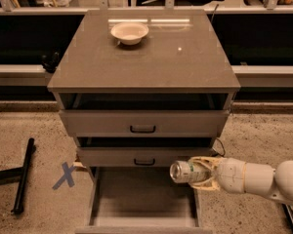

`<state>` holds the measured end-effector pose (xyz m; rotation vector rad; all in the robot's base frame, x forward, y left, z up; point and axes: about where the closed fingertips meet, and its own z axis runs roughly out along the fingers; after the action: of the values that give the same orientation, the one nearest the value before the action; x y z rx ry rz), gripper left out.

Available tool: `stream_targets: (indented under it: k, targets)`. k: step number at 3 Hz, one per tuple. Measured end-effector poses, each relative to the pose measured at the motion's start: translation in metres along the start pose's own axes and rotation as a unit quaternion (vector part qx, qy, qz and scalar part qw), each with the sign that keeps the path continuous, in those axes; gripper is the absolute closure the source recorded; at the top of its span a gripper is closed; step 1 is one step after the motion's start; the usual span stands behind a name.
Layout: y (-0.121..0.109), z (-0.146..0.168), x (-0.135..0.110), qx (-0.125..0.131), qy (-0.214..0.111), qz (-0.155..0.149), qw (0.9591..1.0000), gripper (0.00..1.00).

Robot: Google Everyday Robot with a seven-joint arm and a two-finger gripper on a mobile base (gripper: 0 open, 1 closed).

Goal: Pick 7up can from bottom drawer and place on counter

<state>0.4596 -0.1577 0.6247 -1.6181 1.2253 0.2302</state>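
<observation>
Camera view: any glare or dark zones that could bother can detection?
Camera view: glare streak on the counter at its far edge behind the bowl, plus one small highlight; gaps above the upper drawers go black; the bottom drawer floor is dim; the 7up can, held by the claw above the drawer's right side, shows a shine on its end.

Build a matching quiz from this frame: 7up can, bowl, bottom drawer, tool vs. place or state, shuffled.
Things:
1. 7up can
2. white bowl
3. bottom drawer
4. tool

Place or state:
A. pulled open below the two upper drawers
B. on the counter, far side
C. shut on its load, over the bottom drawer's right side
D. held lying sideways

Pairs: 1-D, 2-B, 3-A, 4-C
</observation>
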Motion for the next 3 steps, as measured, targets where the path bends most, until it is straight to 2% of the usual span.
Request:
stream_targets:
  k: [1,2,3]
  targets:
    - [-0.003,0.0,-0.002,0.001,-0.001,-0.003,1.0,1.0]
    - [-0.018,0.001,-0.013,0.005,-0.004,-0.018,0.9998,1.0]
    - [-0.063,-0.017,-0.046,0.023,-0.001,-0.044,0.9988,1.0]
